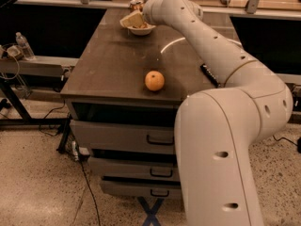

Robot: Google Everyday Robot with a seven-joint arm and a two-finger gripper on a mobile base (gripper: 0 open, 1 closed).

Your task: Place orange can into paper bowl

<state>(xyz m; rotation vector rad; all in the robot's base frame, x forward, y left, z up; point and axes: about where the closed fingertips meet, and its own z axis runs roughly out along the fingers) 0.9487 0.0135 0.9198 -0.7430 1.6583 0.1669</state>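
The paper bowl [142, 30] is small and white and stands at the far end of the dark table [113, 65]. My gripper [134, 19] is right over the bowl, at the end of my white arm, which reaches across the table from the right. The top of the orange can [136, 4] shows, brown and gold, just above the gripper and the bowl, and a bit of its bottom shows too. The middle of the can is hidden by the gripper. I cannot tell whether the can rests in the bowl.
A round orange fruit [154, 80] lies near the table's front edge. A flat dark snack-bar wrapper [209, 74] lies at the right edge, partly behind my arm. Drawers [122, 138] sit under the table. A water bottle [23, 45] stands on a shelf to the left.
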